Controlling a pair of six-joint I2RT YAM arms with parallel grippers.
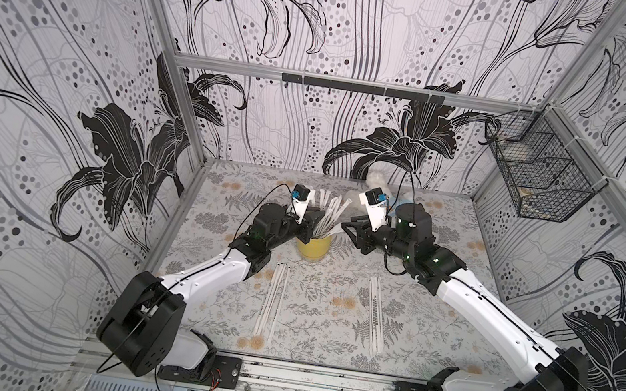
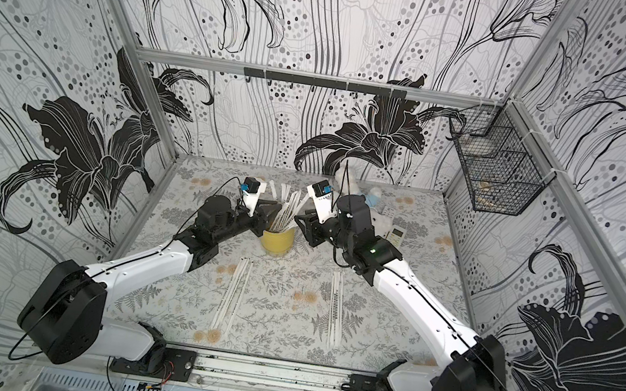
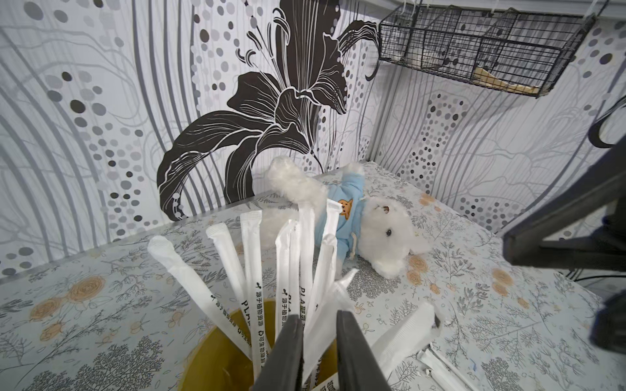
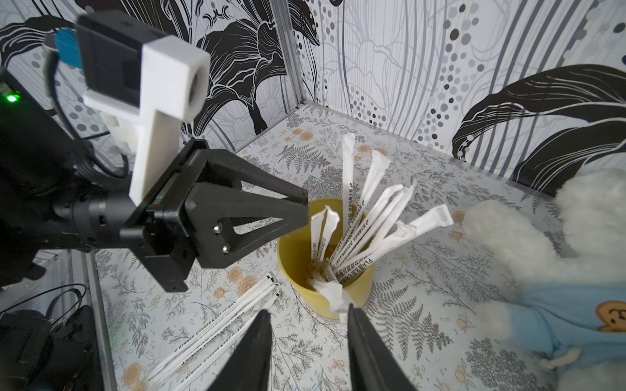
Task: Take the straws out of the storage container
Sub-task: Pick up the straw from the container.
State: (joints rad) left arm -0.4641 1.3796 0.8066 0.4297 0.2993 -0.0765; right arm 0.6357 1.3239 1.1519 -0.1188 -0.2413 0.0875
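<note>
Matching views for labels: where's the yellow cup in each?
Top view: cup mid-table, between left gripper and right gripper.
Top view: cup same spot.
Left wrist: cup cut off by the frame edge, beyond the fingers.
Right wrist: cup mid-picture.
Shared landmark: straws fanning from it.

Clearance around the storage container [image 1: 312,249]: the straws [image 1: 328,215] fan out above its mouth, with narrow gaps between neighbours. The left gripper [image 3: 318,321] fills the left side of the rim, white wrappers between its jaws. The right gripper [image 4: 308,311], jaws apart, stands just beside the rim on the right. Behind it a teddy [image 3: 382,233] lies near the back wall, closing that approach. In front, the left flat pair [image 1: 269,299] and the right flat pair [image 1: 374,315] lie well apart, with a bare lane of table [image 1: 323,311] between them
</note>
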